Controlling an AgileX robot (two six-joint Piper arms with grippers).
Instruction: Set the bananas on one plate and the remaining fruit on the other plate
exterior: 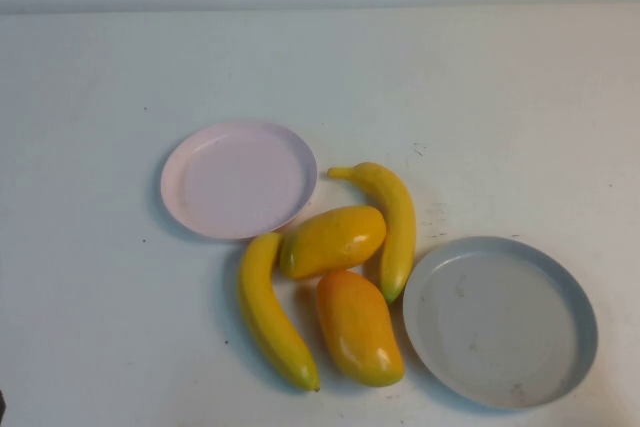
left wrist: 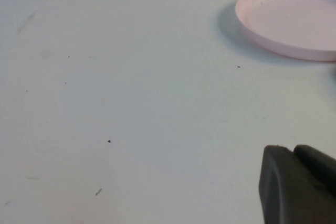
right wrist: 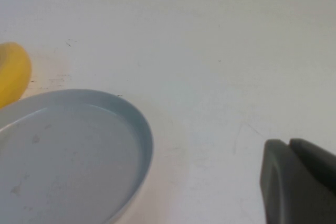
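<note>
Both arms are out of the high view; each gripper shows only in its own wrist cam. Left gripper [left wrist: 299,182]: dark fingers pressed together, nothing between them, hanging over bare white table [exterior: 90,77], w/ the smaller round pale pink plate [left wrist: 294,19] well apart from it across open tabletop. Right gripper [right wrist: 299,179]: fingers likewise together, empty, over bare table, near the rim of the larger round grey plate [right wrist: 142,135] but not touching it. A bit of yellow fruit shows past that plate's far edge in the right wrist cam; can't tell which piece.

High view: pink plate [exterior: 185,202] sits left of centre, grey speckled plate [exterior: 575,347] at lower right. Both hold nothing; grey one has a few small marks on its floor.

All four fruit lie on the table btwn the plates, bunched. One long slim curved glossy yellow banana [exterior: 386,222] runs from a stem near the pink plate's right edge down to a greenish tip just beside the grey plate's left rim. Second banana [exterior: 270,312] lies below the pink plate, top end close to its lower rim, greenish tip pointing toward the near edge. One plump oval orange-yellow mango-like fruit [exterior: 333,240] lies crosswise btwn the two bananas, touching or nearly touching both. Other mango-like fruit [exterior: 360,327] sits just below it, btwn the second banana and the grey plate, close to the plate rim.
</note>
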